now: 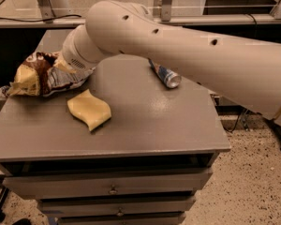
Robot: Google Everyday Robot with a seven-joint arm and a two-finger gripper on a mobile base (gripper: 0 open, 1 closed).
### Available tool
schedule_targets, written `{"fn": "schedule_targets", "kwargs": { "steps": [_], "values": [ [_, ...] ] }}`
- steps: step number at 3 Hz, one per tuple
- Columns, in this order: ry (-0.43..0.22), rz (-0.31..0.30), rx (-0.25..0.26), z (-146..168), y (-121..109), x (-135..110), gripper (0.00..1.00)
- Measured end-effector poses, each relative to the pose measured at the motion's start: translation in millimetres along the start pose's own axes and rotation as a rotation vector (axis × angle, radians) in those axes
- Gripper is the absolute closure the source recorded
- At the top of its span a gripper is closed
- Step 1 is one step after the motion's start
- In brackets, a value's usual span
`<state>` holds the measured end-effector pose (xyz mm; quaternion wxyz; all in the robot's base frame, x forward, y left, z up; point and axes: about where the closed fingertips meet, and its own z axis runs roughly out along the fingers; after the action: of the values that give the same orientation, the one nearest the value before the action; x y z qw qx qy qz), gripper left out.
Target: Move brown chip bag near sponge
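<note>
The brown chip bag [40, 76] is crinkled, dark brown with tan-yellow ends, and lies at the table's left edge, partly overhanging it. My gripper [65, 68] is at the bag's right end, mostly hidden behind the wrist, and is shut on the bag. The pale yellow sponge [89, 109] lies flat on the table just in front and to the right of the bag, a short gap away. My arm reaches in from the right across the table's back.
A silver-blue can [165, 74] lies on its side at the back right of the grey table [154, 125], under my arm. Drawers sit below the table's front edge. A shelf and rails run behind the table.
</note>
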<state>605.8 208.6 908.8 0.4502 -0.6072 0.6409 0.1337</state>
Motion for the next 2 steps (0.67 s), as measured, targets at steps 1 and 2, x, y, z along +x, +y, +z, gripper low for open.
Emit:
{"fn": "schedule_targets", "kwargs": {
  "steps": [1, 2],
  "values": [
    [0.015, 0.018, 0.012, -18.4, 1.4, 25.4, 1.0],
    [0.022, 0.017, 0.023, -27.0, -5.6, 43.3, 1.0]
  ]
}}
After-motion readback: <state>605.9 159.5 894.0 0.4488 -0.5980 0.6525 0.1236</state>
